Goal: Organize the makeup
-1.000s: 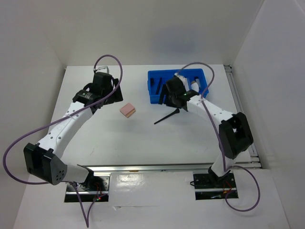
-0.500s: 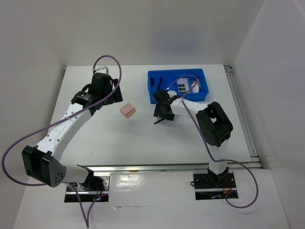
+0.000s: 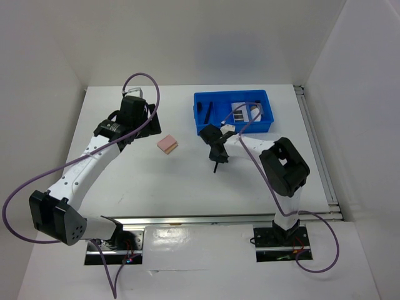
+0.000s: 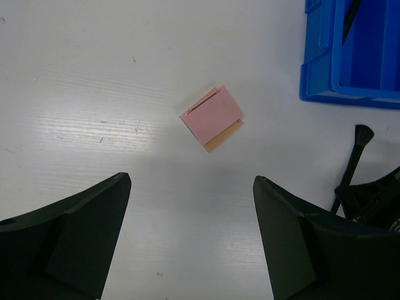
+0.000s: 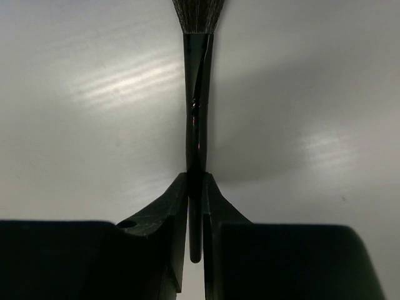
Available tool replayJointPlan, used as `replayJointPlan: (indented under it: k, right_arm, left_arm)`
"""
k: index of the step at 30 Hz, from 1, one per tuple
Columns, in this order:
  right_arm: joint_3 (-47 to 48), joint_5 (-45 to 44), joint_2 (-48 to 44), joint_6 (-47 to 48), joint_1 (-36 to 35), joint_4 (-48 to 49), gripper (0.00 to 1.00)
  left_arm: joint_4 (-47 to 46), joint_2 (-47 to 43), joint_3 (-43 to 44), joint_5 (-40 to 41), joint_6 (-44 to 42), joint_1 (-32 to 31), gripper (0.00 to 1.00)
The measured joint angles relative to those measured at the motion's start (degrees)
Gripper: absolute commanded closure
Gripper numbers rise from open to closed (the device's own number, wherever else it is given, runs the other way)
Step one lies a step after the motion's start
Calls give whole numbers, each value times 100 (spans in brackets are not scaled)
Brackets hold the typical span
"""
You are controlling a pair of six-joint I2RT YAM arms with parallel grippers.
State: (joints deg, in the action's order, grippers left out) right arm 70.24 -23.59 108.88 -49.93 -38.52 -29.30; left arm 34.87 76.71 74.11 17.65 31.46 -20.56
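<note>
Right wrist view alone shows right fingers [image 5: 180, 197] clamped on the thin black brush [image 5: 195, 94]. Left fingers [image 4: 94, 225] stand spread apart over the pink sponge [image 4: 212, 117], blue bin [image 4: 320, 62] nearby.

You're working in a robotics lab test cell, not a home or shop. Landmark: the flat white tabletop [image 3: 187, 187].
- Plain white panel walls [image 3: 206, 37] stand behind it and on both sides, boxing it in.
- A silver metal rail [image 3: 206, 219] runs along its near edge, with black base plates [image 3: 278, 240] just below that.
- Two white-and-black robot arms [image 3: 94, 156] reach over it, trailing looped purple cables [image 3: 141, 74].
- A blue plastic divided bin [image 3: 265, 127] sits at its far right.
</note>
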Motion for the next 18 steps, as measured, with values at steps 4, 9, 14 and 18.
replayJointPlan:
  k: [4, 9, 14, 18]
  right_arm:
    - [-304, -133, -525, -15, -212, -417, 100]
    - [-343, -407, -1556, 350, -466, -623, 100]
    - [168, -350, -1733, 1598, -22, 153, 100]
    - [1414, -291, -671, 2555, 372, 793, 100]
  left_arm:
    - [-7, 0, 0, 0, 0, 0, 7]
    - [-13, 2, 0, 0, -11, 2, 7]
    - [-15, 2, 0, 2, -22, 0, 7]
    - [-13, 2, 0, 4, -24, 0, 7]
